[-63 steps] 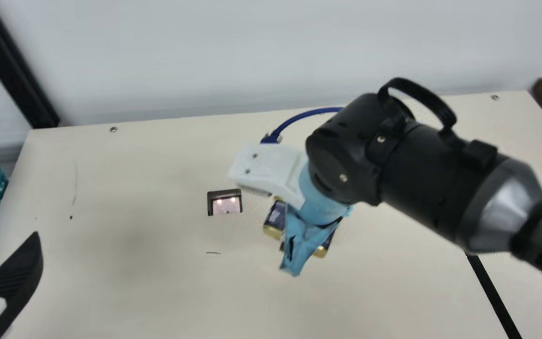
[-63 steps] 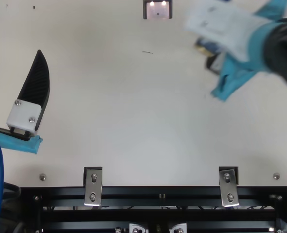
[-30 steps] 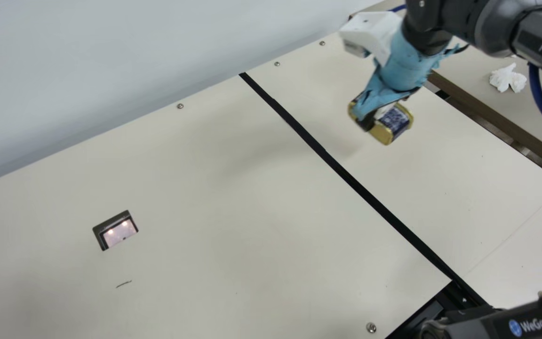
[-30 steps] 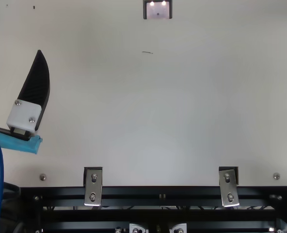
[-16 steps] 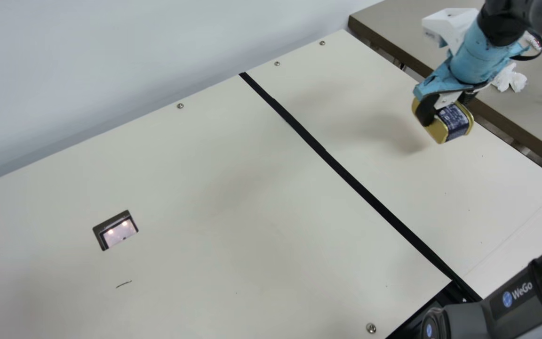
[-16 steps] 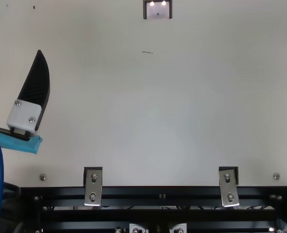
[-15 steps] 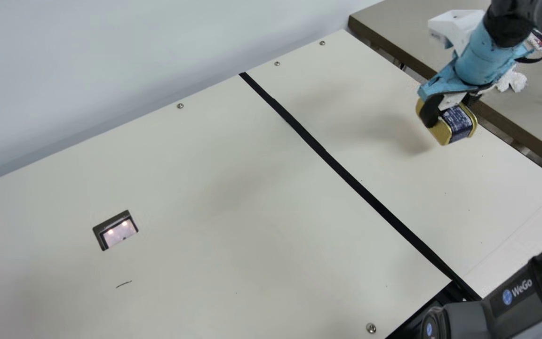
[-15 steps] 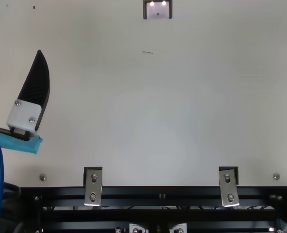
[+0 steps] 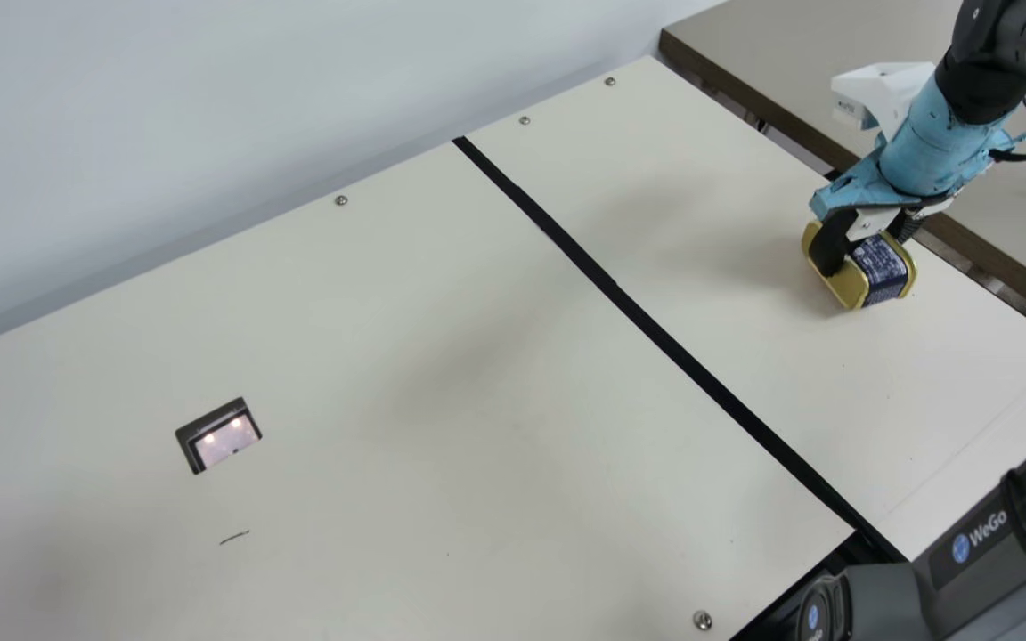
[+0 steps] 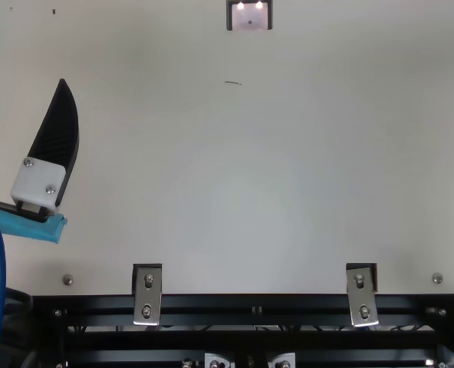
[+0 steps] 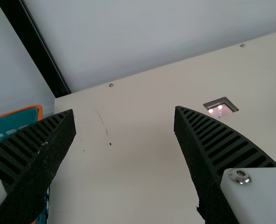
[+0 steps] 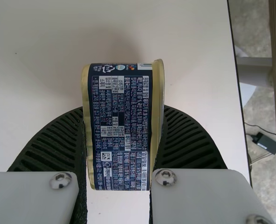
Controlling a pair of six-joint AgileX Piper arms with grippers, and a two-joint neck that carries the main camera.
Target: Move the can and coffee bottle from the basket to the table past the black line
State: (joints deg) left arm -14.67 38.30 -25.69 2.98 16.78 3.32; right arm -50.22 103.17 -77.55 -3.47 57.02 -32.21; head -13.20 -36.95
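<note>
In the main view, my right gripper (image 9: 860, 252) is shut on the dark blue can (image 9: 883, 272) with gold rims, on the far right side of the black line (image 9: 611, 289). The can lies sideways low over the table; contact cannot be told. From the right wrist, that gripper (image 12: 123, 109) has one finger against each end of the can (image 12: 120, 135). One finger of my left gripper (image 10: 54, 146) shows at the left of the top view. In the left wrist view, the left gripper (image 11: 123, 112) stands open and holds nothing, beside the teal basket (image 11: 17, 122) with orange rim.
A brown-edged side table (image 9: 976, 240) stands beyond the cream table's right edge, across a gap. A small dark-framed recess (image 9: 219, 435) sits in the cream tabletop (image 9: 477, 427). A metal-bracketed black rail (image 10: 258, 303) runs along the near edge.
My right arm has carried the can rightward across the black line, then lowered it. The main camera has turned rightward. My left gripper has stayed still in the top view.
</note>
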